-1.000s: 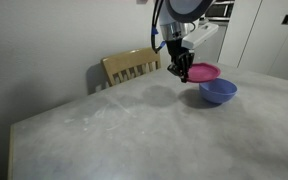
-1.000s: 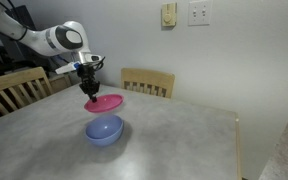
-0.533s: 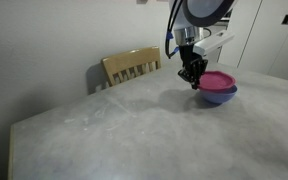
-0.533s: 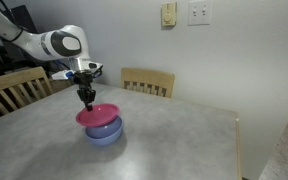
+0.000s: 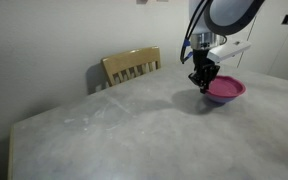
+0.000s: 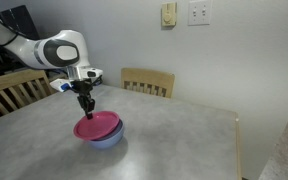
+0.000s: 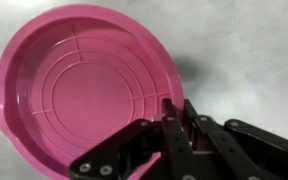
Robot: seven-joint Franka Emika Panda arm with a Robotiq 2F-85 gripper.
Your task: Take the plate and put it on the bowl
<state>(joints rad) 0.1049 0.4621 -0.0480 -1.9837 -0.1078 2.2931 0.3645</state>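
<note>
Plate (image 7: 84,90): magenta-pink, w/ concentric rings + radial lines on its floor. Bowl (image 6: 106,141): periwinkle-blue, plain. Claw (image 7: 174,112): black. Table (image 5: 114,130): pale grey, cloudy mottling. Chair (image 5: 131,66): light yellowish wood.

I can read no words, numbers, brand marks or signs in any of my views. In the wrist view the round magenta-pink plastic plate (image 7: 84,90) carries only moulded rings and spokes on its face, with no letters I can make out. In an exterior view the pale wall plates (image 6: 197,12) are too small for me to tell whether anything is printed on them.
</note>
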